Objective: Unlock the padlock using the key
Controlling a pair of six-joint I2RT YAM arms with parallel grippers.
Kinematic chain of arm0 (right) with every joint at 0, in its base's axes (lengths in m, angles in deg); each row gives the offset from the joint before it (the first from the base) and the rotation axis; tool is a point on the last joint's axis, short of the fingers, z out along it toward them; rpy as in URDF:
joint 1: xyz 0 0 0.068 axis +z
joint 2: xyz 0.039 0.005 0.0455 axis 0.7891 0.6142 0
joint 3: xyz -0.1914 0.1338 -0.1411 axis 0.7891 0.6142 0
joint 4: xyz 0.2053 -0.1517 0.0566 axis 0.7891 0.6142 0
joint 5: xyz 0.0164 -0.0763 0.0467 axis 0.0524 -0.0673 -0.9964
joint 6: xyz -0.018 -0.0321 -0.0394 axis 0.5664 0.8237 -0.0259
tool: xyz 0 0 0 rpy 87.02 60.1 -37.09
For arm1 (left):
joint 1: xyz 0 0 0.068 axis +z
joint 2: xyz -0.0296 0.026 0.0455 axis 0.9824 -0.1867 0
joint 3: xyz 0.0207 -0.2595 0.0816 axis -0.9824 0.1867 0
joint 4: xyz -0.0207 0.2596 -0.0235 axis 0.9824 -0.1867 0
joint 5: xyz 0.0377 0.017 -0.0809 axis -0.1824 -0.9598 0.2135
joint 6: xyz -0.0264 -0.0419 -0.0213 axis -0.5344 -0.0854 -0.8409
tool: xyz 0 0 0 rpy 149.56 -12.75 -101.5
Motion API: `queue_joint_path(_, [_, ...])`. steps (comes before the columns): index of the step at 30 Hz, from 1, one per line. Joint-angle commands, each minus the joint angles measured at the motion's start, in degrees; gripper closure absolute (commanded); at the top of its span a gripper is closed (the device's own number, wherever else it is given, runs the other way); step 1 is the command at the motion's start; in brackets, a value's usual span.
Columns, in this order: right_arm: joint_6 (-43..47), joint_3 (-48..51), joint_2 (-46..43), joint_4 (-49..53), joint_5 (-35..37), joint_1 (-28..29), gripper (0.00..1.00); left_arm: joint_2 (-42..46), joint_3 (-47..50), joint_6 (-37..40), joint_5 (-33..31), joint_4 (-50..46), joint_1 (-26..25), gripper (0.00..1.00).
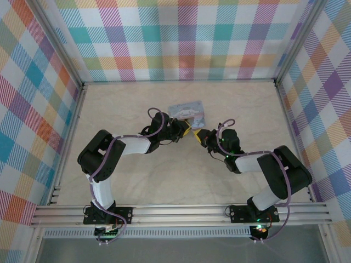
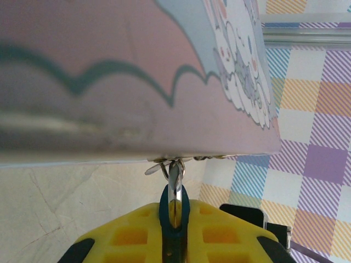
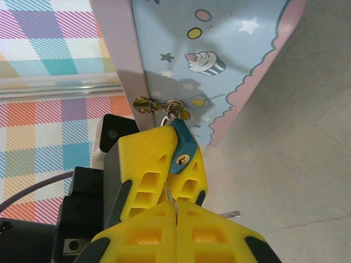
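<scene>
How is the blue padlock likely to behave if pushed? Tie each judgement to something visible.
The padlock hangs by its shackle from the hasp, so it would probably swing, not slide. Its body looks solid, so likely stiff and heavy for its size. The left tool clamps it, probably to steady it for the key in the right tool.

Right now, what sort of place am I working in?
Likely a robot test cell: a pale tabletop boxed in by plaid wall panels on metal framing, with a cartoon-print box as the prop.
</scene>
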Motion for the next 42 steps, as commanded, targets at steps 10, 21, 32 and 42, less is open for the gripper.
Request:
queue_joint_path(10, [2.0,-2.0,2.8,-0.5,0.9,0.5,1.00,0.1,0.0,-0.9,0.6,3.9,-1.3,0.87])
queue_joint_path(21, [2.1,-2.2,3.1,-0.8,1.4,0.5,1.00,0.1,0.4,-1.1,0.7,4.3,-1.5,0.87])
queue_joint_path(32, [2.8,-2.5,2.5,-0.9,2.8,0.5,1.00,-0.2,0.3,-1.5,0.8,4.7,-2.0,0.87])
queue_joint_path(42, [3.1,-3.2,2.6,-0.3,4.3,1.2,1.00,-0.3,0.2,-2.1,0.7,5.6,-2.4,0.87])
